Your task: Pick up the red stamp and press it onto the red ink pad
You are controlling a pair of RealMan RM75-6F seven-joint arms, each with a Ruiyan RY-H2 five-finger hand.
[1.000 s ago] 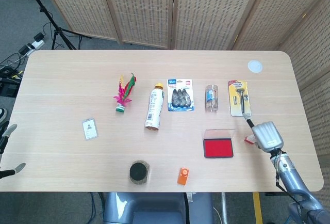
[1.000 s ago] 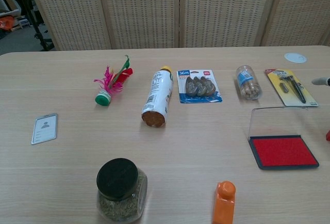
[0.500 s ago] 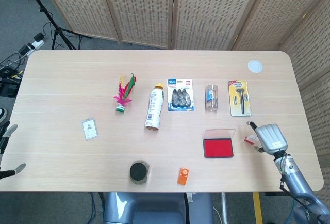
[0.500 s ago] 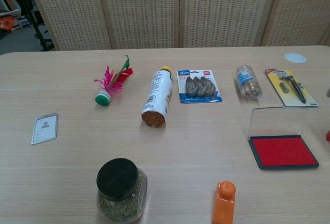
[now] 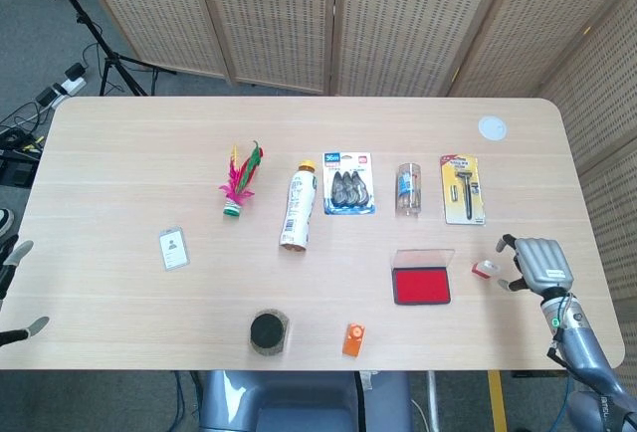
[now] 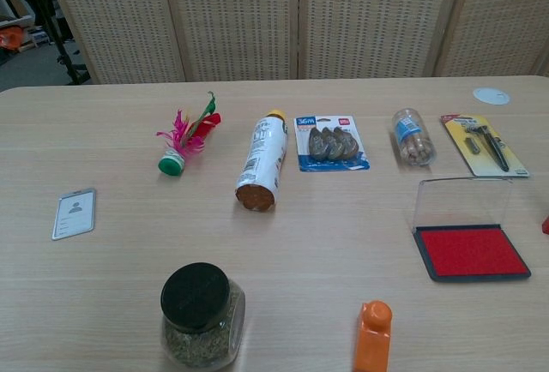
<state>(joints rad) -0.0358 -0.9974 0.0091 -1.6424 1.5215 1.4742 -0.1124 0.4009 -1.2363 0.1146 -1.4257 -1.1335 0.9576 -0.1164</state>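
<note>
Red stamp point(image 5: 485, 271) small, lying on table just right of ink pad, not touching. Red ink pad point(image 5: 421, 284) open, clear lid up at back, flat near front-right edge

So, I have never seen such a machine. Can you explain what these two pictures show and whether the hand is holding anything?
Both pictures come from the robot's own cameras: the head view looks down on the table, the chest view looks across it. The metal right hand sits beside the small red stamp, fingers apart, holding nothing. Left of the stamp lies the open red ink pad. At the left edge, grey fingertips of the left hand show; it is wide open and empty.
</note>
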